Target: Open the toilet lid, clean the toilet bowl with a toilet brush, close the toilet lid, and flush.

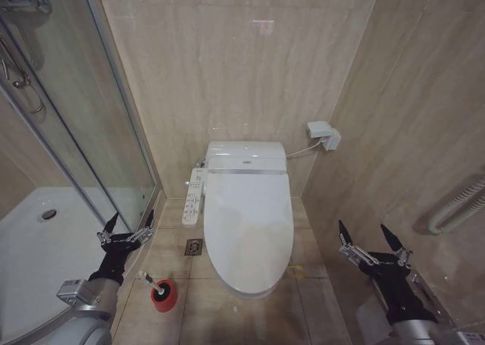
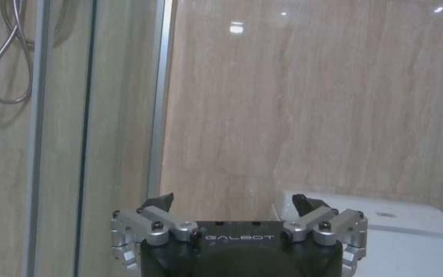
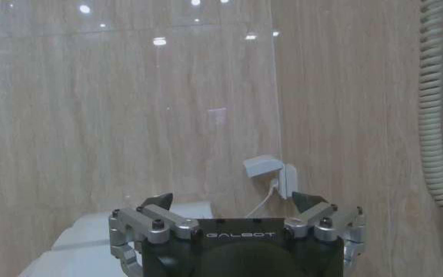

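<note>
The toilet lid (image 1: 248, 224) lies shut over the toilet bowl, which is hidden under it; a small yellowish loop shows at its right front edge. The button panel (image 1: 194, 197) runs along the toilet's left side. The toilet brush (image 1: 151, 283) stands in a red holder cup (image 1: 164, 296) on the floor, left of the toilet's front. My left gripper (image 1: 127, 227) hangs open just above and left of the brush, empty. Right of the toilet, my right gripper (image 1: 371, 235) is open and empty. The wrist views show the left gripper (image 2: 233, 203) and right gripper (image 3: 233, 202) facing the back wall.
A glass shower enclosure (image 1: 98, 133) and its white tray (image 1: 30, 246) close off the left. A floor drain (image 1: 194, 246) sits beside the toilet. A wall socket box (image 1: 324, 135) with a cable is at the back right. A coiled hose (image 1: 458, 205) hangs on the right wall.
</note>
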